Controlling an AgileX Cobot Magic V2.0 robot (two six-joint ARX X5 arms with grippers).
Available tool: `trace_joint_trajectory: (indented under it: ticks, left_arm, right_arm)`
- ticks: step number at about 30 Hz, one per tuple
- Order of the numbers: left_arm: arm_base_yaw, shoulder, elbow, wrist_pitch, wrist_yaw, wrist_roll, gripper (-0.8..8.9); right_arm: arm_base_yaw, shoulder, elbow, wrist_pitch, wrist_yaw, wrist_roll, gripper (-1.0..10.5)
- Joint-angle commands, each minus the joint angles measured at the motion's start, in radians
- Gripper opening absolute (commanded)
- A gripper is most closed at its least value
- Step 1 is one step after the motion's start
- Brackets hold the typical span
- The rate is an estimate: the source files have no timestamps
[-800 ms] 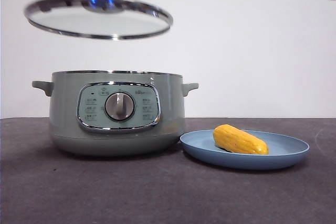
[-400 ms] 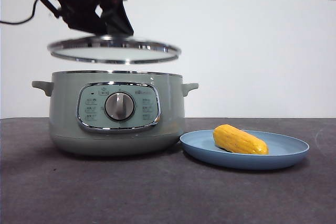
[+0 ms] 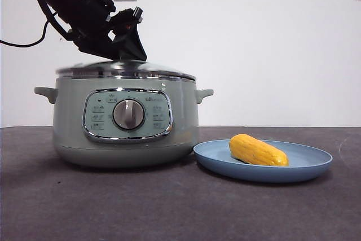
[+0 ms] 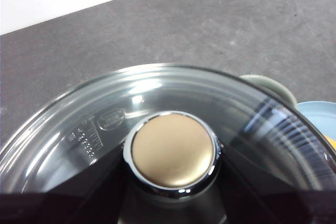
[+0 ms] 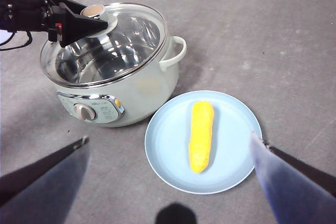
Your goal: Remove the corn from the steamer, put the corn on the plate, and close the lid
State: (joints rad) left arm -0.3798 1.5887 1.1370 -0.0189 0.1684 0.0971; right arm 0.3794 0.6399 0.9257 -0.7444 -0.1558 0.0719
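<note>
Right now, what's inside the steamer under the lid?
Through the glass lid, the steamer shows only a bare shiny metal bowl. The left gripper covers a small patch.

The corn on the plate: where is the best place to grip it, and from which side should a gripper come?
Probably grip the corn across its thick middle, coming straight down from above. It lies flat, lengthwise on the plate, so the jaws should straddle its narrow width; the tapered end gives less hold. The open right gripper hovers above it; the left gripper is at the lid.
</note>
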Motion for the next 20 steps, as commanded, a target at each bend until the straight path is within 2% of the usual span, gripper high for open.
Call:
trace_joint_trajectory:
  ticks: [1, 9, 17, 18, 20]
  left_arm:
    - [0.000, 0.002, 0.008, 0.043, 0.005, 0.013, -0.08]
    - [0.000, 0.004, 0.008, 0.027, -0.011, 0.019, -0.08]
    - [0.002, 0.005, 0.008, -0.081, -0.037, 0.019, 0.13]
    - [0.002, 0.005, 0.008, -0.089, -0.037, 0.019, 0.57]
    - [0.002, 0.005, 0.008, -0.096, -0.036, 0.019, 2.14]
  right_arm:
    - [0.001, -0.002, -0.005, 0.002, 0.000, 0.006, 5.1]
    - [0.001, -0.001, -0.005, 0.002, 0.000, 0.006, 5.1]
    - [0.001, -0.001, -0.005, 0.002, 0.000, 0.006, 5.1]
    - [0.001, -0.001, -0.005, 0.002, -0.001, 0.006, 5.1]
    - [0.001, -0.001, -0.005, 0.002, -0.002, 0.006, 5.1]
